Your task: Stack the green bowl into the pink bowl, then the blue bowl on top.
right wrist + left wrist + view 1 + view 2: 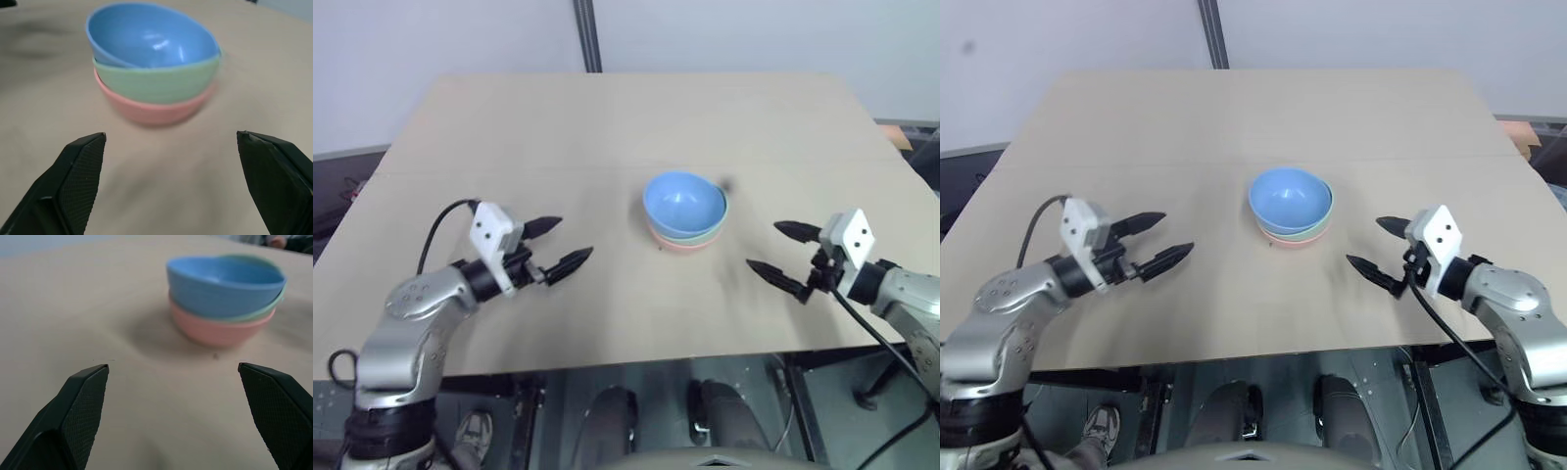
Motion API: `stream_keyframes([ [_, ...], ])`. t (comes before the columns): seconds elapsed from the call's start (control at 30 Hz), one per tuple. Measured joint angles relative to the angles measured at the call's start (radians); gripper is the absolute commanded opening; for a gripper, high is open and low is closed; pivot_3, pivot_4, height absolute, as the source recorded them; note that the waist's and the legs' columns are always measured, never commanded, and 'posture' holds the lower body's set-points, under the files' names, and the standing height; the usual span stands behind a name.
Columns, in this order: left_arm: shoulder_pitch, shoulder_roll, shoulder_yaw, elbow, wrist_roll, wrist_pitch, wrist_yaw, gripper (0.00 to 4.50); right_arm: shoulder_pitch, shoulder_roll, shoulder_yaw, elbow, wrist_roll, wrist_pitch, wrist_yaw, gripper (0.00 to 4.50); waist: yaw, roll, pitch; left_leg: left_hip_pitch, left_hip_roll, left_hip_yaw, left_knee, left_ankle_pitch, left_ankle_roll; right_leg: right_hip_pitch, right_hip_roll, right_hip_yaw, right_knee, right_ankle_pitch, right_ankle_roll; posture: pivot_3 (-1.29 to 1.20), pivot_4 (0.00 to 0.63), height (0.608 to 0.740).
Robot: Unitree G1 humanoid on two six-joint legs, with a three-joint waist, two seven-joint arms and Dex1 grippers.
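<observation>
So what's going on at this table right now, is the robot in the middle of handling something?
Nothing is being held. Three bowls sit stacked near the middle of the table: the pink bowl at the bottom, the green bowl in it, and the blue bowl on top, tilted a little rather than seated level. The left gripper and the right gripper are both open and empty, one on each side of the stack and clear of it. The stacking looks done.

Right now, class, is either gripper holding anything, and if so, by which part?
Nothing is held. The left gripper and right gripper are both open, apart from the stack: blue bowl in the green bowl in the pink bowl.
</observation>
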Motion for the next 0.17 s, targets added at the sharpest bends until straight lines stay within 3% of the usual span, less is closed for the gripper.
stream_keyframes([
  [0.17, 0.12, 0.045, 0.104, -0.04, -0.024, 0.041, 0.013, 4.5, 0.135, -0.086, -0.164, 0.02, 0.035, -0.01, 0.092, 4.48, 0.002, 0.0, 0.0, 0.001, 0.0, 0.0, 0.0, 0.0, 0.0, 0.001, 0.0, 0.0, 0.0, -0.001, 0.001, 0.0, 0.15, 0.74],
])
